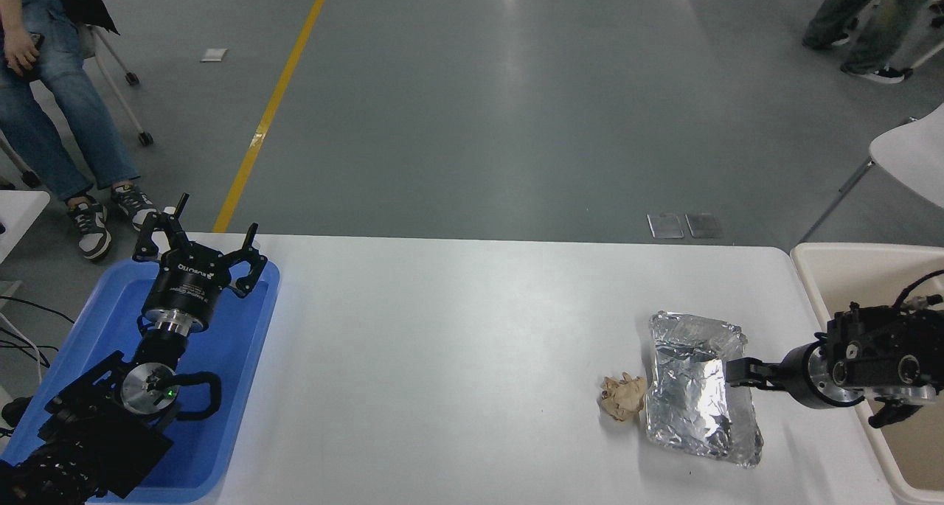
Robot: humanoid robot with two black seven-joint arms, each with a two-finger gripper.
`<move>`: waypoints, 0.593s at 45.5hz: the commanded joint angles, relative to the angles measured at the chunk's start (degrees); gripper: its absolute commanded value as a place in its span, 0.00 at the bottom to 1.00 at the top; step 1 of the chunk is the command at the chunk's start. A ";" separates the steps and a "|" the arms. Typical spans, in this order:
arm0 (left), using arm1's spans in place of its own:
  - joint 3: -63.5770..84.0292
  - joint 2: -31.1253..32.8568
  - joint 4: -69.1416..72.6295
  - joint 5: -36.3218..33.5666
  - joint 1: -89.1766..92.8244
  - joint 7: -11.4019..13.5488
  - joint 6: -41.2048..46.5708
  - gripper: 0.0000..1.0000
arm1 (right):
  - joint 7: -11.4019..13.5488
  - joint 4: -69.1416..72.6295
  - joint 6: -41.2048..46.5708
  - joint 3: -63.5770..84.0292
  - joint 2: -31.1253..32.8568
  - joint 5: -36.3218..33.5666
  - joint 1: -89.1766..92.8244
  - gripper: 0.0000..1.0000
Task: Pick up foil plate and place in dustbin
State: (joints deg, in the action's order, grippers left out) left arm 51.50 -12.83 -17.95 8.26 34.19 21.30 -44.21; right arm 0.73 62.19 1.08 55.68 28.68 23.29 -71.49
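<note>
Nearest you, at the lower left, your left arm sits parked over the blue tray (88, 321), its left gripper (198, 248) spread wide with the fingers splayed. Over on the right, the foil plate (697, 391) lies flat on the white table (457, 357), close to its right edge, with a small crumpled paper ball (622, 396) touching its left rim. Your right gripper (737, 374) reaches in from the right edge and meets the plate's right rim; you cannot tell from here whether its fingers are spread or pinched. The dustbin (818, 269) stands just beside the table's right end. Farther off, a person (51, 99) sits at the top left.
</note>
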 commanded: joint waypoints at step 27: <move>0.00 0.00 0.02 0.00 0.00 -0.03 0.00 1.00 | -0.11 -2.77 -4.16 -1.02 -3.90 4.31 4.69 0.05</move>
State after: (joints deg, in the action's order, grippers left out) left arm 51.50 -12.83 -17.95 8.26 34.19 21.30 -44.21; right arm 0.58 59.65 -2.42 54.72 25.31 24.69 -67.57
